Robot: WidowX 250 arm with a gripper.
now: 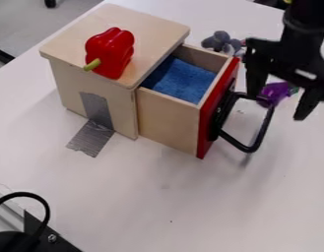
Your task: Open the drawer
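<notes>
- Drawer stands open before you, near centre, with its red front facing four o'clock.
- Your gripper hangs at two o'clock, near the black handle; you have its jaws wide apart.

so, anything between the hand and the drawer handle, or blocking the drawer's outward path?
Purple toy visible between hand and handle. Drawer is already out, nothing visible ahead of it. Purple toy is by the handle's far end, might be brushed; can't tell if they touch.
</notes>
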